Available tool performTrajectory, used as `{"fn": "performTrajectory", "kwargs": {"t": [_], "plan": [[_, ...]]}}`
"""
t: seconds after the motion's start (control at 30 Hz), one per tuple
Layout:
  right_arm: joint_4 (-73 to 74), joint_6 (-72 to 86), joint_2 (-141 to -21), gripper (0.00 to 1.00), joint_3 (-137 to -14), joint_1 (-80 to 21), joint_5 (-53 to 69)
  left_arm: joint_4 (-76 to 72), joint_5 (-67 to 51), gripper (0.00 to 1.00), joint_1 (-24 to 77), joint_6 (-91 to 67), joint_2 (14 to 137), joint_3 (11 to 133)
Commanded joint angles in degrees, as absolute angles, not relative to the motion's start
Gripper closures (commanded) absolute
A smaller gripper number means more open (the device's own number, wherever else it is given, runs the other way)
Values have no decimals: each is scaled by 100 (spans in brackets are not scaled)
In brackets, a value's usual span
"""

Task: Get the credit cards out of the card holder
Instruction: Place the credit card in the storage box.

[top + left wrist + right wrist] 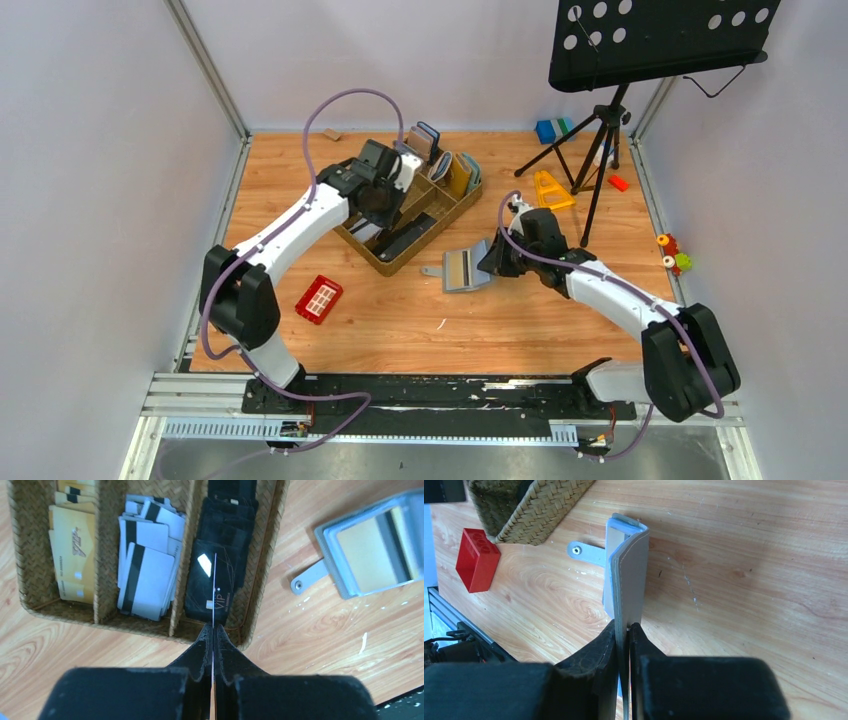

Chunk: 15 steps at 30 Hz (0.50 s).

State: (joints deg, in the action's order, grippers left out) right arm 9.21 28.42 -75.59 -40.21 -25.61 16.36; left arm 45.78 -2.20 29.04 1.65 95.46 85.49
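Sorting in progress: the left gripper (213, 629) is clenched on a single card (214, 582). The card is seen edge-on as a thin pale line, so its face cannot be read. It hangs over the woven tray (135, 622), above the compartment of black cards (220, 540) at the tray's outer side. The white cards (147, 565) and gold cards (75, 555) fill the compartments beside it.

The job now looks like a drop-off. It would go best if the card were lowered close to the black stack and tipped flat before the gripper lets go, so it does not catch on the woven wall or tumble out onto the desk (749, 580).

The card holder (630, 575) is held above the desk near the tray, off the black-card side. The right gripper (624, 630) is grasping one grey flap, which stands upright between its jaws. The other half hangs open beyond the fingertips, blue-grey inside face up. A steady pinch should leave the slots open for the next pull.
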Motion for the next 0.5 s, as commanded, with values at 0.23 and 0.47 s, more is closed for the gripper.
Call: {"fn": "performTrajectory", "kwargs": {"t": [0.23, 0.47], "plan": [[961, 2846, -6821, 100, -3832, -2582, 1759, 3827, 1105, 100, 3458, 352, 9575, 7883], [815, 2935, -6468, 100, -3444, -2570, 1723, 3522, 1549, 100, 3696, 457, 9922, 7782]]}}
